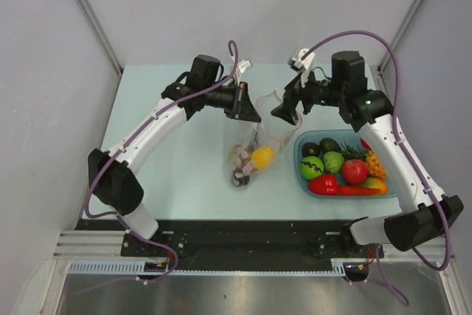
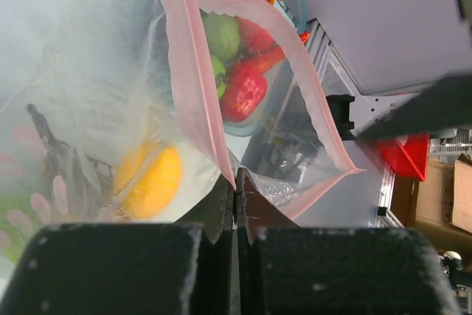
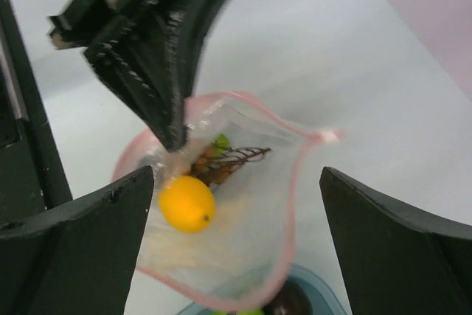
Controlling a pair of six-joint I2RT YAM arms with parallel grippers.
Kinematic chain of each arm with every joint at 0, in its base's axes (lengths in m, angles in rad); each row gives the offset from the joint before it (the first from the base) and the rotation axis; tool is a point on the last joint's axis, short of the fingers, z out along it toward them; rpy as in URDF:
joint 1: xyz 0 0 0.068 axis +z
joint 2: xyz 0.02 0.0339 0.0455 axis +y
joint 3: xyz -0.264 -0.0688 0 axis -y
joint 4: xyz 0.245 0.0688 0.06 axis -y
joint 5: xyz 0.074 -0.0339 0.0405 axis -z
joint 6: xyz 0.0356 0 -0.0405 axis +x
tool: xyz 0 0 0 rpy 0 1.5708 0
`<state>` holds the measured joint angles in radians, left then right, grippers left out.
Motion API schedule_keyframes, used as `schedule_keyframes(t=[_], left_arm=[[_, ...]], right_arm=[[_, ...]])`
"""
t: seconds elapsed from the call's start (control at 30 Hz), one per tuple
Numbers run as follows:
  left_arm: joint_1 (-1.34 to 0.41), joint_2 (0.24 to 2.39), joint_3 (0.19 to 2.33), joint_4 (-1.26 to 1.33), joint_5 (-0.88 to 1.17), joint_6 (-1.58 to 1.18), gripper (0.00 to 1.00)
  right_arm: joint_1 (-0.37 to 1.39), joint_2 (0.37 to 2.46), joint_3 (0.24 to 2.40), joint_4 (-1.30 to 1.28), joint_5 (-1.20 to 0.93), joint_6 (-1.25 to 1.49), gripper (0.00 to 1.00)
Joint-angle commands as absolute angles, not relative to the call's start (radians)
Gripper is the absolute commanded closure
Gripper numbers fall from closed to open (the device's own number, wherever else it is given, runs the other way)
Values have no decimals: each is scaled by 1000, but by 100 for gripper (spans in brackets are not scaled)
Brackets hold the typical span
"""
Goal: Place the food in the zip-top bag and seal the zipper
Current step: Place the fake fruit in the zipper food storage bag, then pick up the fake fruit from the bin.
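On the desk (image 1: 169, 160), a blue tray (image 1: 299, 160) holds a pineapple (image 1: 376, 161) and red and green food. Left of it stands the zip-top bag (image 1: 249, 145), with a lemon (image 1: 262, 157) and a grape cluster (image 3: 217, 161) inside. The left fingers (image 2: 221, 208) pinch its zipper (image 2: 188, 71). The right fingers (image 3: 383, 234) are spread wide over the mouth. The left wrist view shows the bag's pink print, too blurred to read.
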<state>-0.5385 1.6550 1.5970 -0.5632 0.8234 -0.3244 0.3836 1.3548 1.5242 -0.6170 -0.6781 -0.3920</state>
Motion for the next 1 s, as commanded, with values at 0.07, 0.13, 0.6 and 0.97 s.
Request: schedule_keyframes(t=[0.07,0.13,0.6,0.97], left_arm=[[-543,1597,1580,-546,839,-299,100],[-542,1585,1559,-540,839,-299,100],[-541,1574,1529,-540,859,-281,100],[-543,1574,1526,-537,853,-278,100]], right_arm=[[151,1275,1605,-816,-675,-368,0],[62,1230,1545,-930,-673,-466,0],[8,1127,1067,-1160,-138,-910,0],[8,1157,844,-921,58,-882,0]])
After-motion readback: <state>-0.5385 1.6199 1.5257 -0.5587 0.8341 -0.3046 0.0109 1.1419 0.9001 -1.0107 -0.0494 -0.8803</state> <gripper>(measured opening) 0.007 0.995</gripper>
